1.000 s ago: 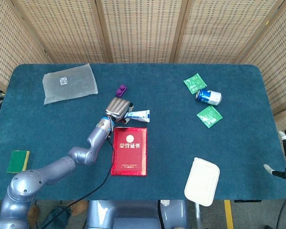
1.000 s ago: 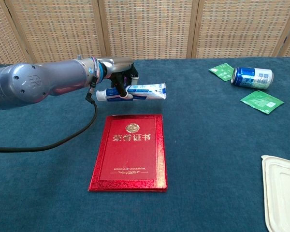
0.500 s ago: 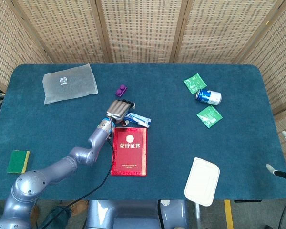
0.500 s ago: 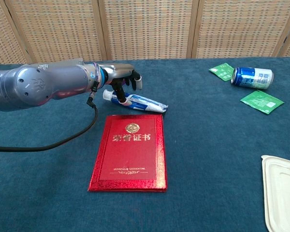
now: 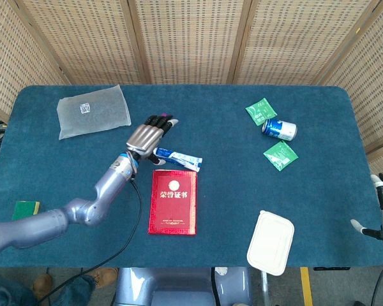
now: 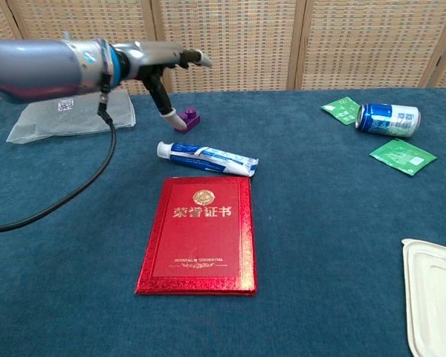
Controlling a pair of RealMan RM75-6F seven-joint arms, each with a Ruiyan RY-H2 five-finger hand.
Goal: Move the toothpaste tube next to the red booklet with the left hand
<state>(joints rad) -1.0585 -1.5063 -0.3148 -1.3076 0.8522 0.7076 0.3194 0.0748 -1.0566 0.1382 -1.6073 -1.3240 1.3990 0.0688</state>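
Observation:
The white and blue toothpaste tube [image 5: 177,157] [image 6: 207,158] lies flat on the blue cloth, just beyond the top edge of the red booklet [image 5: 173,201] [image 6: 201,233]. My left hand [image 5: 145,136] [image 6: 157,62] hovers above and to the left of the tube, fingers spread, holding nothing. My right hand [image 5: 382,213] shows only at the right edge of the head view, off the table; its fingers are open, holding nothing.
A purple block [image 6: 187,117] sits behind the tube, under the left hand. A clear bag [image 5: 92,111] lies far left, a green sponge [image 5: 25,210] near left. A blue can [image 5: 279,129] and green sachets [image 5: 280,155] lie at the right, a white lidded box [image 5: 271,241] near right.
The left hand let go of the tube, which dropped flat beside the booklet's top edge. The hand then opened and rose up and to the left.

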